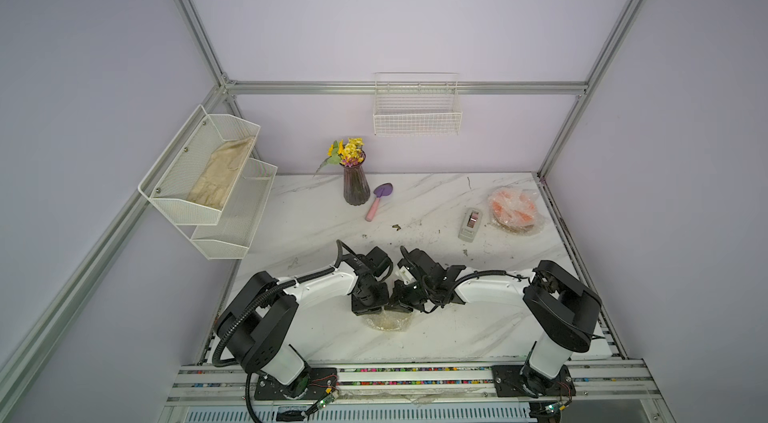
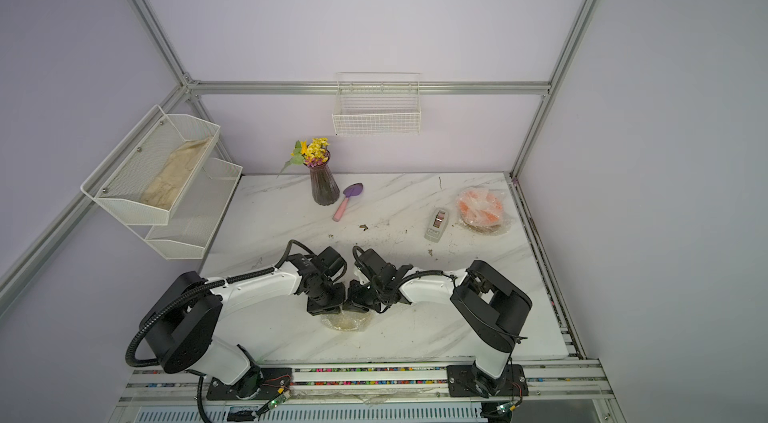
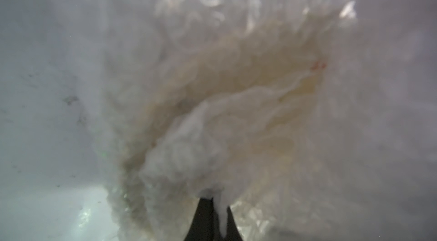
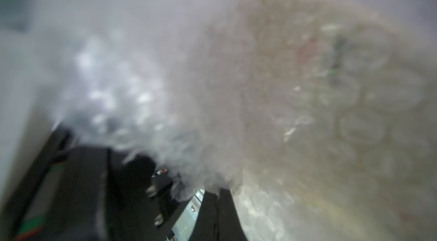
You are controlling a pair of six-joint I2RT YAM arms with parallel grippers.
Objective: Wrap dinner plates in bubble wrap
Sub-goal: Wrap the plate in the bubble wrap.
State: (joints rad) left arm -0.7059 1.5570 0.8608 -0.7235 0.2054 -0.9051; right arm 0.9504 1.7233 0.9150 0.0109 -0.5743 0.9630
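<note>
A pale cream dinner plate (image 1: 388, 320) (image 2: 345, 322) lies near the table's front middle, covered in clear bubble wrap (image 3: 189, 138) (image 4: 132, 100). Both grippers point down at its far edge, close together. My left gripper (image 1: 368, 308) (image 2: 322, 309) (image 3: 217, 200) is shut on a bunched fold of the bubble wrap; a strip of it shows between the fingers. My right gripper (image 1: 401, 306) (image 2: 358, 306) (image 4: 218, 192) is shut, with gathered wrap rising from its tips. The cream rim (image 3: 236, 79) (image 4: 331, 90) shows blurred through the plastic. A wrapped orange plate (image 1: 513, 205) (image 2: 480, 205) sits at the back right.
A grey tape dispenser (image 1: 470, 225) (image 2: 437, 225) lies left of the orange plate. At the back stand a vase of flowers (image 1: 356, 184) and a purple trowel (image 1: 377, 200). White wire shelves (image 1: 208, 176) hang on the left wall and a basket (image 1: 417, 109) on the back wall.
</note>
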